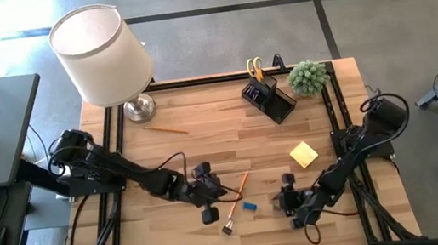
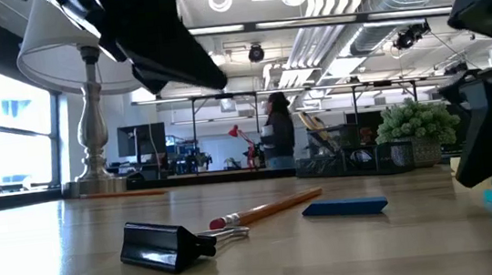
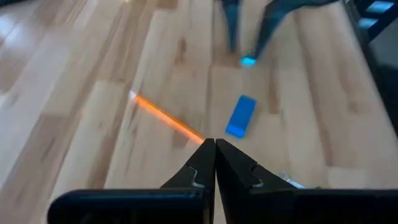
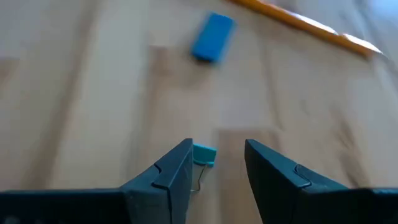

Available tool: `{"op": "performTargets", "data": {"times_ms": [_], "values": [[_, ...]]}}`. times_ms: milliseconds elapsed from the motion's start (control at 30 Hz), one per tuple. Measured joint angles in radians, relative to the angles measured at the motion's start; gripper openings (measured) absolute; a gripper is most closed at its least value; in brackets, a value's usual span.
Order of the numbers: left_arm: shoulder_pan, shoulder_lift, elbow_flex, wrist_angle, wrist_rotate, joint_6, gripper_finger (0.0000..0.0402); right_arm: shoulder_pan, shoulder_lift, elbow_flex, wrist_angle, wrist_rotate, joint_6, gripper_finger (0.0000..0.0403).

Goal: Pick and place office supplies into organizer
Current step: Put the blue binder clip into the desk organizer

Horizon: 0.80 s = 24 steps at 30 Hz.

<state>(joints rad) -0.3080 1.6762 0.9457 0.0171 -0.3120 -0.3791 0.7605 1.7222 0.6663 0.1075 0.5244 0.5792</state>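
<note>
An orange pencil (image 1: 238,194) lies on the wooden table near its front edge, a black clip (image 2: 161,245) at its eraser end. A blue eraser (image 1: 251,206) lies just right of it. My left gripper (image 3: 215,146) hangs shut above the pencil's middle and touches nothing. My right gripper (image 4: 217,158) is open and low over the table right of the eraser, its fingers on either side of a tiny teal clip (image 4: 204,154). The black organizer (image 1: 269,98) stands at the far right with yellow-handled scissors (image 1: 255,68) upright in it. A yellow sticky-note pad (image 1: 303,154) lies flat to the right.
A white-shaded lamp (image 1: 102,53) stands at the far left corner, and a second pencil (image 1: 166,129) lies near its base. A small green plant (image 1: 308,76) sits beside the organizer. A black frame (image 1: 331,98) runs round the tabletop.
</note>
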Motion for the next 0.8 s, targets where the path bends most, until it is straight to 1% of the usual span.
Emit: {"op": "performTargets", "data": {"times_ms": [33, 100, 233, 400, 667, 800], "values": [[0.000, -0.001, -0.018, 0.054, 0.012, 0.004, 0.0004, 0.000, 0.002, 0.003, -0.014, -0.001, 0.035, 0.0139], [0.000, -0.002, -0.039, 0.107, 0.013, 0.005, 0.0007, 0.004, 0.007, 0.007, -0.024, -0.009, 0.072, 0.0139], [0.000, -0.002, -0.042, 0.143, 0.013, 0.005, 0.0010, 0.023, 0.009, 0.009, -0.003, -0.009, 0.080, 0.0139], [0.000, -0.002, -0.042, 0.195, 0.014, 0.008, 0.0010, 0.039, 0.013, 0.008, -0.019, 0.016, 0.098, 0.0139], [-0.002, -0.002, -0.042, 0.199, 0.013, -0.015, 0.0012, 0.042, 0.016, 0.011, -0.086, 0.025, 0.129, 0.0139], [-0.002, -0.002, -0.042, 0.199, 0.013, -0.020, 0.0012, 0.042, 0.016, 0.011, -0.091, 0.028, 0.123, 0.0139]]}}
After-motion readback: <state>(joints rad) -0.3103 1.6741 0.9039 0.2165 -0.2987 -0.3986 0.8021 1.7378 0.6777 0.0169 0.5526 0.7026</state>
